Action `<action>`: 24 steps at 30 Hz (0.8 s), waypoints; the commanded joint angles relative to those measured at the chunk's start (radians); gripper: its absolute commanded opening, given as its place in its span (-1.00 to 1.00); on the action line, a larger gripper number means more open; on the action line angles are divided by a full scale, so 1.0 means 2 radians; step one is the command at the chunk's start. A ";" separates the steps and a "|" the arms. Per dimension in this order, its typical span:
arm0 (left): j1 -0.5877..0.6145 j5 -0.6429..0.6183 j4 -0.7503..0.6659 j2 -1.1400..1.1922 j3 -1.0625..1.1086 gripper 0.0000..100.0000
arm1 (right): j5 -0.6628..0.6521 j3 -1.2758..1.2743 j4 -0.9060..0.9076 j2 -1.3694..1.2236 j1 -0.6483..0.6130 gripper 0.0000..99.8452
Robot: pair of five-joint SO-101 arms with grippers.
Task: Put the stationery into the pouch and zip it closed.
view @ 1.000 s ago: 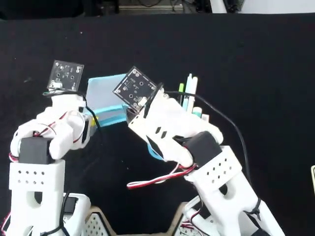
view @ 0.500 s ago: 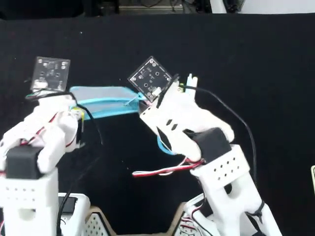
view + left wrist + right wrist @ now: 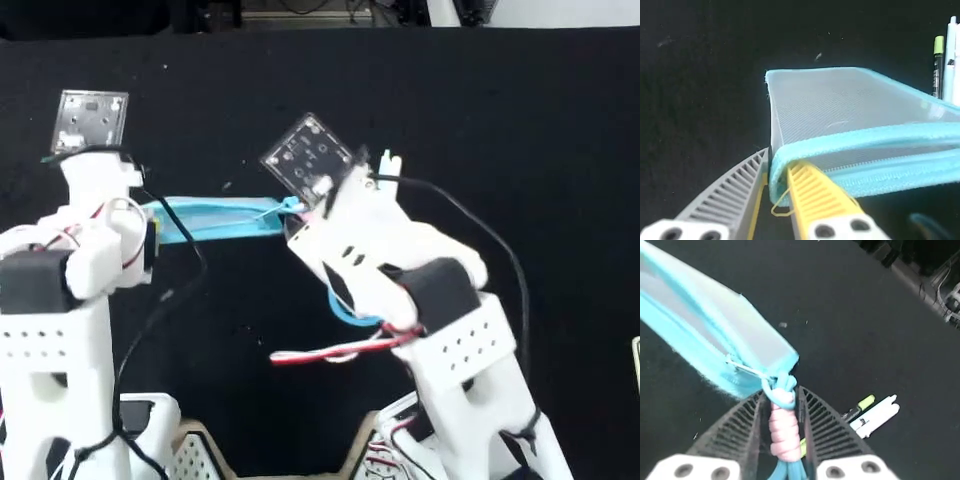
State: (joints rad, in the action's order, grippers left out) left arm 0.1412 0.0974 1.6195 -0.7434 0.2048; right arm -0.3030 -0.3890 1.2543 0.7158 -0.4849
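Left arm [image 3: 85,255] has swung outward, pouch [image 3: 215,220] taut toward right end effector [image 3: 781,393].

Right arm [image 3: 390,250] is covering most of the pens [image 3: 388,160], only tips poking out. Pouch [image 3: 215,218] ends are hiding behind the left arm [image 3: 95,255] and right arm. On the wrist cameras, pouch, pens and pull cord [image 3: 782,432] are all running off the frame edges. Pouch contents: can't tell.

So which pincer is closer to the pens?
Right. The right pincer grips the zip cord close by the pens; the left pincer clamps the far end of the pouch.
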 commanded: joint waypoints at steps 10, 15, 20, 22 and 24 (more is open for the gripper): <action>0.017 -0.004 0.002 0.030 -0.013 -0.80 | -0.003 0.034 0.000 -0.025 0.020 -0.98; 0.018 -0.003 -0.018 0.027 -0.012 -0.83 | -0.003 0.033 0.000 -0.024 0.020 -0.98; 0.033 -0.006 -0.028 0.028 -0.016 -0.92 | -0.003 0.033 0.000 -0.024 0.020 -0.98; 0.034 -0.006 -0.026 0.025 -0.016 -0.94 | -0.003 0.033 0.000 -0.024 0.021 -0.98; 0.034 -0.006 -0.023 0.025 -0.016 -0.94 | -0.002 0.033 0.000 -0.024 0.021 -0.98</action>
State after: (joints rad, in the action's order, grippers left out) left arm 0.1718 0.0974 1.5858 -0.6836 0.1972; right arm -0.3030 -0.3644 1.2543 0.6713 -0.4741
